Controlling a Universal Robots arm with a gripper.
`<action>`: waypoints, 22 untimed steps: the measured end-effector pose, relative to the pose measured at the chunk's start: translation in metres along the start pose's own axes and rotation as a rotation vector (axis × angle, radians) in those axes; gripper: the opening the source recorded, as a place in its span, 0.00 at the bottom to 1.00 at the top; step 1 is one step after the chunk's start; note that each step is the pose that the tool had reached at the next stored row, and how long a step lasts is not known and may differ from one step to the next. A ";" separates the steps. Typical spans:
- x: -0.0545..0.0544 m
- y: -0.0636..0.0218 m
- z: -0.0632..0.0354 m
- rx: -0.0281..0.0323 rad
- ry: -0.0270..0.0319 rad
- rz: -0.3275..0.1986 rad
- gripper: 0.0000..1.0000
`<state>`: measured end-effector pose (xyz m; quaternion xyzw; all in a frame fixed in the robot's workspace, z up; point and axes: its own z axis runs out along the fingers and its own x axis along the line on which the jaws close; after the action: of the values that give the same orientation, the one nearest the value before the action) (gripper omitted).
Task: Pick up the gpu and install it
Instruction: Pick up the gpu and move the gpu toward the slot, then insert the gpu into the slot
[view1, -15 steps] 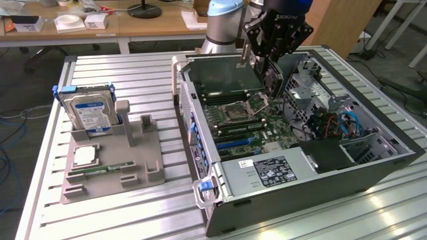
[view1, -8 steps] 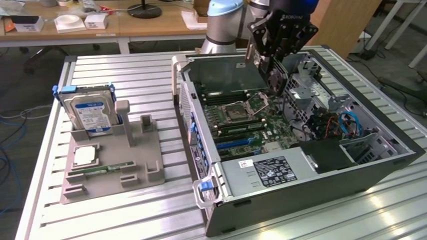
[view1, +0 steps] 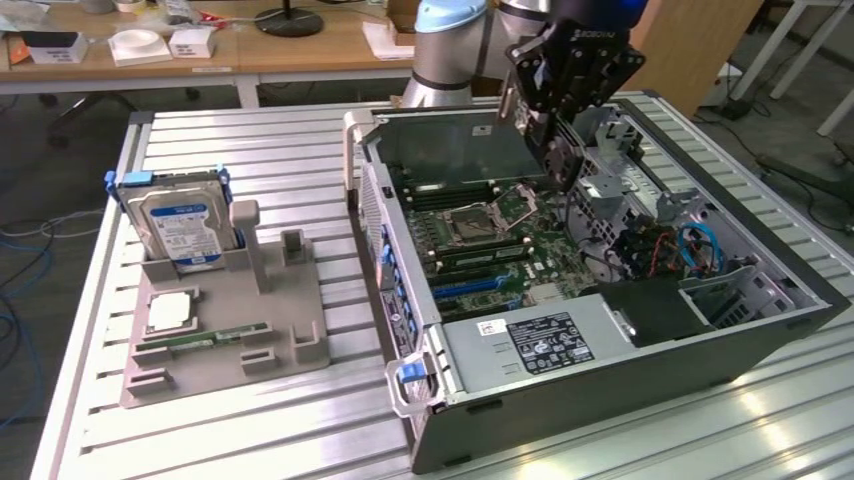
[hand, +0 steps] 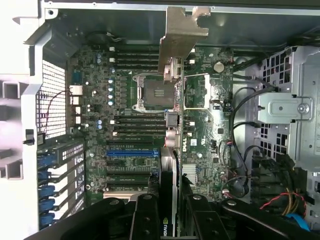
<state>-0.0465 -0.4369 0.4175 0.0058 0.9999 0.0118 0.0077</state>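
Observation:
The gpu (hand: 172, 125) is seen edge-on in the wrist view, a thin dark card with its silver bracket (hand: 182, 35) at the far end. My gripper (hand: 170, 212) is shut on its near end, one black finger on each side. The card hangs above the motherboard (hand: 125, 100) of the open computer case (view1: 747, 330), crossing over the CPU socket (hand: 155, 92) at right angles to the blue expansion slot (hand: 132, 152). In the exterior view my gripper (view1: 561, 165) reaches down into the far half of the case, and the fingers hide most of the card.
The case lies on its side on a slatted metal table (view1: 267, 150). A power supply (view1: 534, 340) and a drive cage (hand: 290, 110) sit inside it. On the exterior view's left, a grey fixture (view1: 287, 330) holds a blue-labelled hard drive (view1: 187, 220), a CPU chip (view1: 174, 312) and a RAM stick (view1: 200, 340).

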 end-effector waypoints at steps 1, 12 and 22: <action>-0.001 0.0000 0.0000 -0.0001 0.0000 0.000 0.27; -0.017 0.0002 0.0003 -0.0006 0.0000 0.000 0.27; -0.017 0.0002 0.0004 -0.0007 0.0000 0.000 0.27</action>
<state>-0.0290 -0.4369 0.4174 0.0057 0.9999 0.0122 0.0077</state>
